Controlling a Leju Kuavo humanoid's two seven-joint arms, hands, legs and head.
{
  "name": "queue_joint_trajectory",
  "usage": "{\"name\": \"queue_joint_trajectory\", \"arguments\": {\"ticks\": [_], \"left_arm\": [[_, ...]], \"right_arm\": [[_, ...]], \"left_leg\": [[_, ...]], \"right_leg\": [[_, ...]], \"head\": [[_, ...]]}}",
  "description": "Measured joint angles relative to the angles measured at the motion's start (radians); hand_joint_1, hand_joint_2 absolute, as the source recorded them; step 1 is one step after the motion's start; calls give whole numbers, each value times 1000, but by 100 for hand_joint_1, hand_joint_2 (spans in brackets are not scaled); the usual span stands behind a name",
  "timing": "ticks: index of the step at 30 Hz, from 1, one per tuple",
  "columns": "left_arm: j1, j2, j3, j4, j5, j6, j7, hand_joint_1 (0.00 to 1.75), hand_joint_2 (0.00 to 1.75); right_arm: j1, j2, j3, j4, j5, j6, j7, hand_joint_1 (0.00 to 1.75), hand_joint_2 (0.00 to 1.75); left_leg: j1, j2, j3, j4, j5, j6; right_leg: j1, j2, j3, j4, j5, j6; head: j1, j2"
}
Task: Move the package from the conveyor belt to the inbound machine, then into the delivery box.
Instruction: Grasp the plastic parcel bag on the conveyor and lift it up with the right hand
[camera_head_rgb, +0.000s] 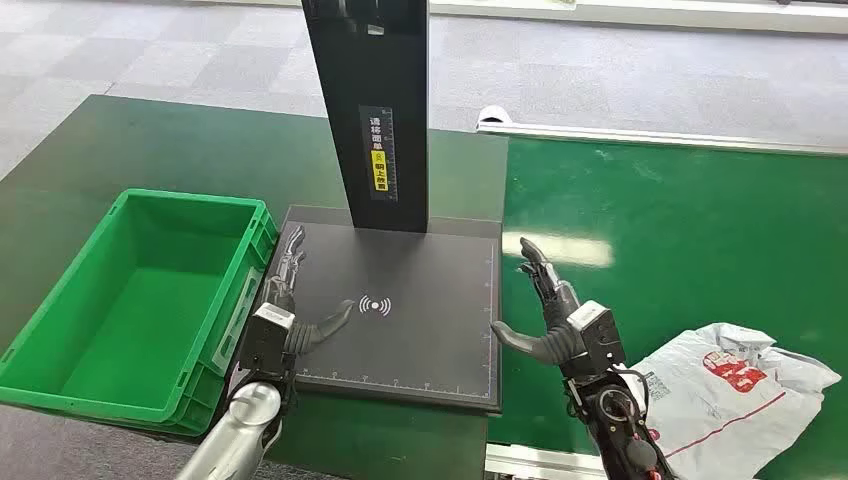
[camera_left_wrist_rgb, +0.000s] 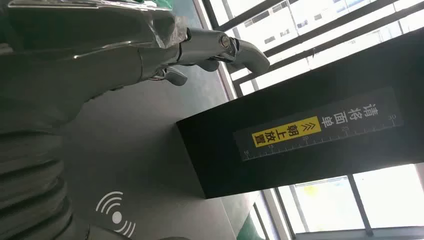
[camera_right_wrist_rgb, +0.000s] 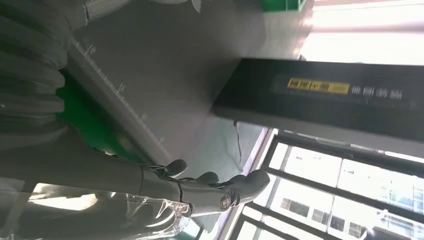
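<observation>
A white plastic package (camera_head_rgb: 735, 390) with red print lies crumpled on the green conveyor belt (camera_head_rgb: 690, 230) at the lower right. My right hand (camera_head_rgb: 555, 315) hovers open just left of it, at the right edge of the dark inbound machine plate (camera_head_rgb: 400, 310), fingers spread and empty. My left hand (camera_head_rgb: 290, 305) is open over the plate's left edge, beside the green delivery box (camera_head_rgb: 60, 375). The left wrist view shows my left hand's fingers (camera_left_wrist_rgb: 220, 47) stretched above the plate. In the right wrist view my right hand's fingers (camera_right_wrist_rgb: 225, 187) hold nothing.
The machine's black upright column (camera_head_rgb: 378, 110) with a yellow label rises from the back of the plate. The green box is empty and sits left of the machine. A metal rail (camera_head_rgb: 650, 138) borders the belt's far side.
</observation>
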Motion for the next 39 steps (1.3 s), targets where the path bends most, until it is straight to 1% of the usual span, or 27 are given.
{"name": "queue_joint_trajectory", "arguments": {"ticks": [2, 3, 4, 6, 7, 9, 11, 15, 19, 24, 30, 32, 34, 36, 39], "left_arm": [[0, 1, 0, 0, 0, 0, 0, 0, 175], [0, 1, 0, 0, 0, -1, 0, 0, 175], [0, 2, 0, 0, 0, -1, 0, 0, 175], [-1, 4, 0, 0, 1, -1, 0, 0, 175], [-2, 4, 0, 0, 1, -2, 0, 0, 175], [-2, 6, 1, 0, 1, -8, 0, 0, 175], [-2, 7, 1, 0, 1, -14, 0, 0, 175], [-1, 8, 1, 0, 0, -19, 0, 0, 175], [-1, 9, 1, 0, 1, -14, 0, 0, 175], [-1, 9, 1, 0, 1, -13, 0, 0, 175], [-1, 9, 1, 0, 1, -13, 0, 0, 175], [-1, 9, 1, 0, 1, -13, 0, 0, 175], [-1, 8, 1, 1, 1, -13, 0, 0, 175], [-2, 8, 1, 3, 1, -13, 0, 0, 175], [-4, 8, 1, 10, -1, -12, 0, 0, 175]], "right_arm": [[7, -9, -8, -10, 42, -43, 6, 0, 175], [14, -18, -16, -22, 99, -100, 22, 0, 175], [22, -27, -25, -36, 181, -178, 51, 0, 175], [32, -44, -48, -63, 356, -338, 136, 0, 175], [34, -52, -64, -73, 418, -393, 180, 0, 175], [37, -70, -110, -85, 476, -440, 248, 0, 175], [44, -84, -171, -87, 499, -458, 288, 0, 175], [66, -102, -292, -76, 523, -461, 309, 0, 175], [65, -104, -382, -35, 556, -435, 323, 0, 175], [63, -104, -428, -8, 561, -428, 325, 0, 175], [60, -103, -447, 11, 569, -420, 339, 0, 175], [54, -103, -454, 22, 583, -404, 368, 0, 175], [44, -103, -466, 41, 600, -374, 415, 0, 175], [35, -104, -483, 68, 613, -323, 476, 0, 175], [30, -109, -504, 116, 640, -222, 566, 0, 175]], "left_leg": [[0, 0, 0, 0, 0, 0], [0, 0, 0, 0, 0, 0], [0, 0, 0, 0, 0, 0], [0, 0, 0, 0, 0, 0], [0, 0, 0, 0, 0, 0], [0, 0, 0, 0, 0, 0], [0, 0, -1, 0, 0, 0], [0, 0, -1, 0, 0, 0], [0, 0, -1, 0, 0, 0], [0, 0, -1, 0, 0, 0], [0, 0, -1, 0, 0, 0], [0, 0, -1, 0, 0, 0], [0, 0, -1, 0, 0, 0], [0, 0, 0, 0, 0, 0], [0, 0, -1, 0, 0, 0]], "right_leg": [[0, 0, 0, 0, 0, 0], [0, 0, 0, 0, 0, 0], [0, 0, 0, 0, 0, 0], [0, 0, -1, 0, 0, 0], [0, 0, -1, 0, 0, 0], [0, 0, -1, 0, 0, 0], [0, 0, -1, 0, 0, 0], [0, 0, -1, 0, 0, 0], [0, 0, -1, 0, 0, 0], [0, 0, -1, 0, 0, 0], [0, 0, -1, 0, 0, 0], [0, 0, -1, 0, 0, 0], [0, 0, -1, 0, 0, 0], [0, 0, -1, 0, 0, 0], [0, 0, -1, 0, 0, 0]], "head": [[0, 0], [0, 0], [0, 0], [0, 0], [0, 0], [0, 0], [0, 0], [0, 0], [0, 0], [0, 0], [0, 0], [0, 0], [0, 0], [0, 0], [0, 0]]}}
